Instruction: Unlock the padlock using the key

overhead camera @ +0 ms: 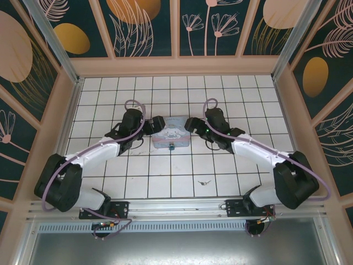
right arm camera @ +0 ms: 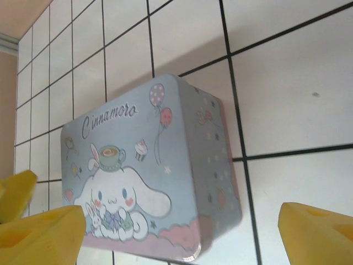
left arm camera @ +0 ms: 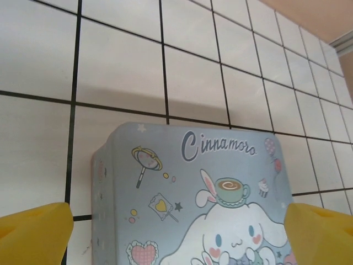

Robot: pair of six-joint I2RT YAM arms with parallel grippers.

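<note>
Cartoon tin (right arm camera: 149,165) within spread tool (right arm camera: 182,218)

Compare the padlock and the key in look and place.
The padlock is teal-blue; the key is dark and thin. The padlock sits against the near side of the tin box; the key lies alone on the tiles nearer the arm bases. Both are smaller than one tile.

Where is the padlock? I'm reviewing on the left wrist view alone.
Observer: The padlock sits at the near side of the tin box, facing the arm bases.
Operator: And the key?
Observer: The key lies on the tiles, nearer the bases, right of centre, apart from the tin box.
Operator: The right arm?
Observer: The right fingers stand wide apart beside the tin box's right end, holding nothing.
</note>
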